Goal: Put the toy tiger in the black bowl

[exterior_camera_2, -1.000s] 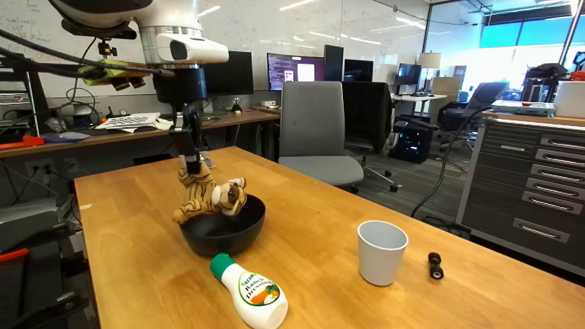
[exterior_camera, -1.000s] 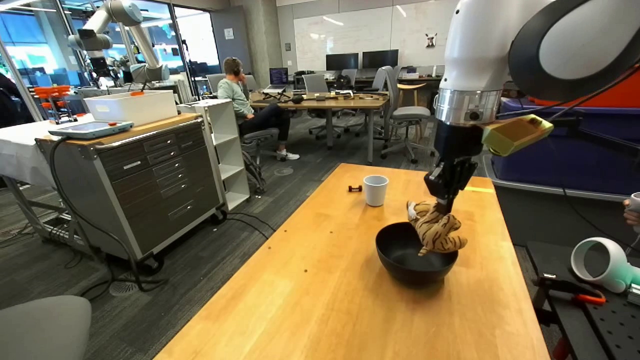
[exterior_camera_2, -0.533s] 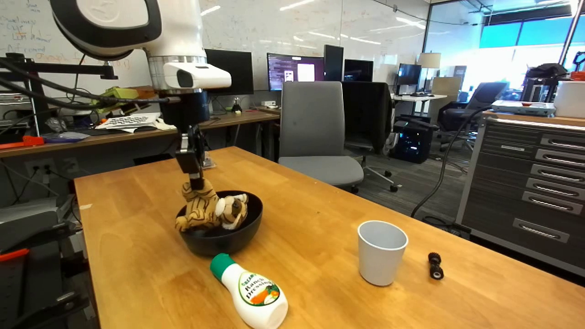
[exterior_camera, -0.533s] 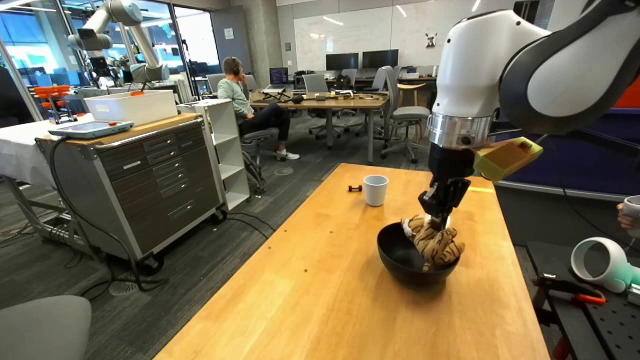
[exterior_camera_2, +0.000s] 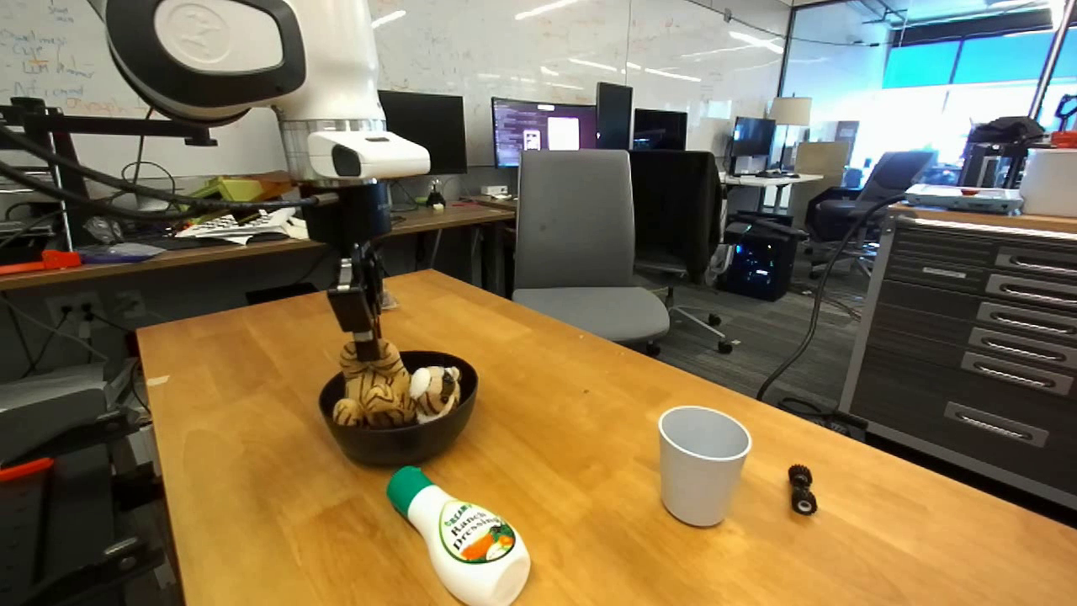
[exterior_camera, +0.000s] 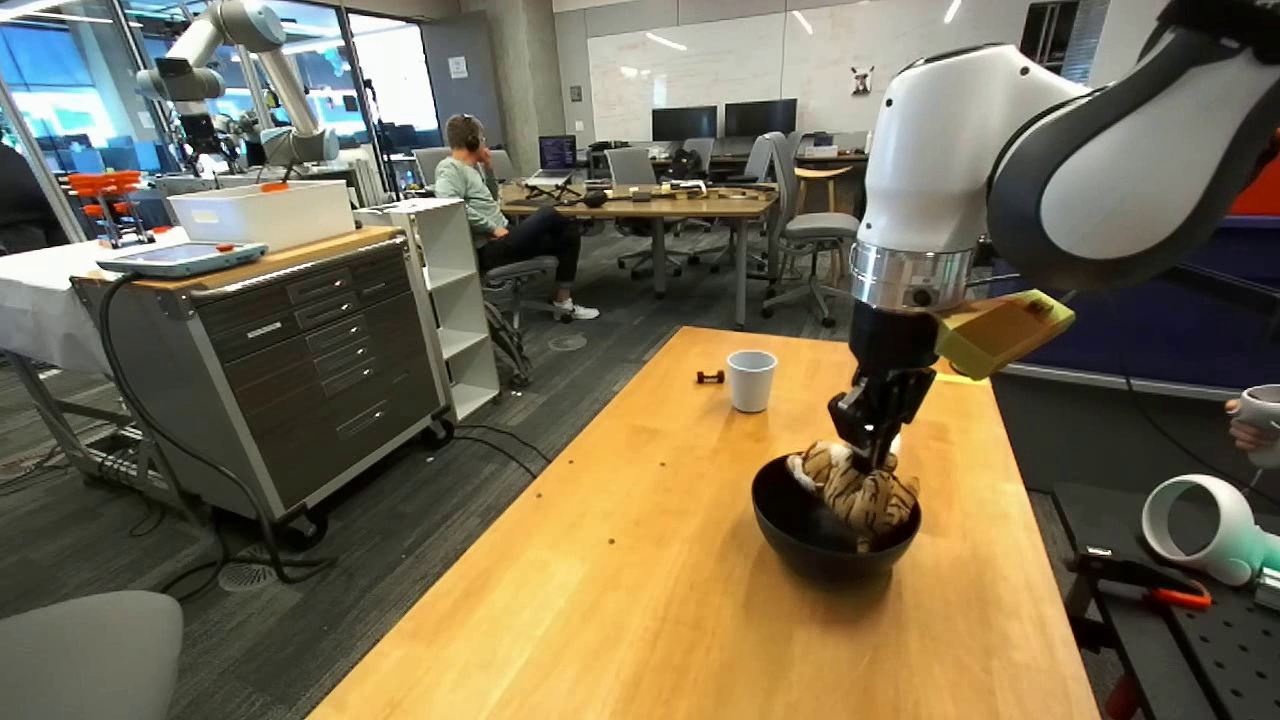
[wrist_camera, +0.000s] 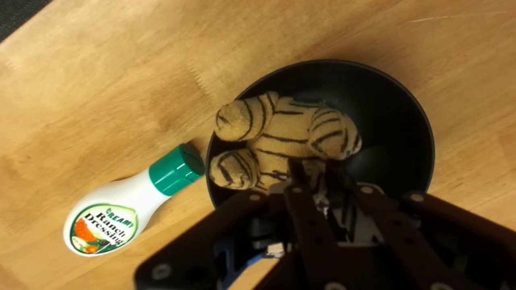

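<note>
1. Change: the toy tiger [exterior_camera_2: 383,391] is lower than a second ago. The head and paw that stood over the rim of the black bowl [exterior_camera_2: 395,446] are now down inside it; the hand [wrist_camera: 315,167] has come down too. Only the tiger's hindquarters rise above the rim.
2. The bowl seems to have shifted slightly on the bench [exterior_camera: 640,620], probably nudged by the toy.
3. Hand: fingers drawn nearly together, a pinch of plush between the tips. Judged to have hold of the tiger.
4. Meaning: placement looks almost done. Left to do, I judge: let go, lift clear. The plush could cling to a fingertip.
5. Ranch dressing bottle [wrist_camera: 133,197] lies just beside the bowl, cap end toward it; contact cannot be told.
6. Hidden: whether the tiger bears on the bowl's floor. In the wrist view the hand masks the head, and its lower part is dark and blurred.
7. Cut off: the arm [exterior_camera: 925,150] runs out of both exterior views.
</note>
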`<state>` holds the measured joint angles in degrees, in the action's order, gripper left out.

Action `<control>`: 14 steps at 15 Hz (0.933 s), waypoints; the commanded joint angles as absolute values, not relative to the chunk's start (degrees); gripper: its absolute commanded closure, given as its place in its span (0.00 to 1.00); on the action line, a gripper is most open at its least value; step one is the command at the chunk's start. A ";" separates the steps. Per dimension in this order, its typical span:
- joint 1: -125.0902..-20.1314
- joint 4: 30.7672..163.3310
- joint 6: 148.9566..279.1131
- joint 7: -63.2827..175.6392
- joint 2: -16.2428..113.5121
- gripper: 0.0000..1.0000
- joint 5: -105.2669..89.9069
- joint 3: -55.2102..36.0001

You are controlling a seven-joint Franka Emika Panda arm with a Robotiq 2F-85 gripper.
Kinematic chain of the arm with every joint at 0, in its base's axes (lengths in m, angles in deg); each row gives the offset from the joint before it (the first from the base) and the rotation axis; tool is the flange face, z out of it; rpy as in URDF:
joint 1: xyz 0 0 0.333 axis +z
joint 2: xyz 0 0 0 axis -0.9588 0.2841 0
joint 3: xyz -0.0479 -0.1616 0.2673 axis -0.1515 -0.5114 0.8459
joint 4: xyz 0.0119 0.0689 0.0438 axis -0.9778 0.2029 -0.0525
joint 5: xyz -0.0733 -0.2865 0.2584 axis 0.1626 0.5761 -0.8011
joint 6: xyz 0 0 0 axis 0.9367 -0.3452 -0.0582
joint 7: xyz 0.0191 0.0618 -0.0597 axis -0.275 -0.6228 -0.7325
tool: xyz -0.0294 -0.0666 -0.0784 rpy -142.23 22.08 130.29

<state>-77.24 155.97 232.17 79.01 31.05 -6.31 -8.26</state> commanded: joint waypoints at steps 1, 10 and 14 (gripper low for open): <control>-77.34 154.70 233.30 80.84 31.89 0.47 -5.02 -8.34; -77.05 153.49 230.61 80.46 29.11 0.00 -6.33 -8.47; -77.00 153.47 225.79 79.58 24.22 0.00 -8.01 -7.95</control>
<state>-77.25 153.33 230.49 79.34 29.38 -6.67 -8.67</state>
